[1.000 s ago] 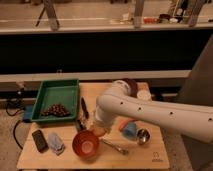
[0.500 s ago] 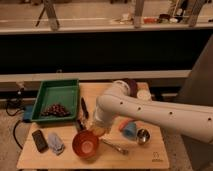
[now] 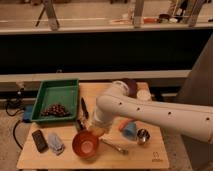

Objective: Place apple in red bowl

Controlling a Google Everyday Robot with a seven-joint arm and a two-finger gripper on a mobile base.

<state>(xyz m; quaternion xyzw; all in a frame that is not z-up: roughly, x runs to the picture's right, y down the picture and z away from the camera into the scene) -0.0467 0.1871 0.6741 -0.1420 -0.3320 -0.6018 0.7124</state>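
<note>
Gripper hung low at far rim of red bowl, likely so apple could drop in. Apple was not seen under gripper, by that rim, or inside. Could not tell if jaws were open or holding apple.

Orange-red bowl; yellowish pincer tip by rim; grn tray, wht arm.

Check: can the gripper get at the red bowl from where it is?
Probably yes. The gripper hangs right at the red bowl, by its upper-right rim. Nothing lies between them; the spoon lies off to the bowl's right.
</note>
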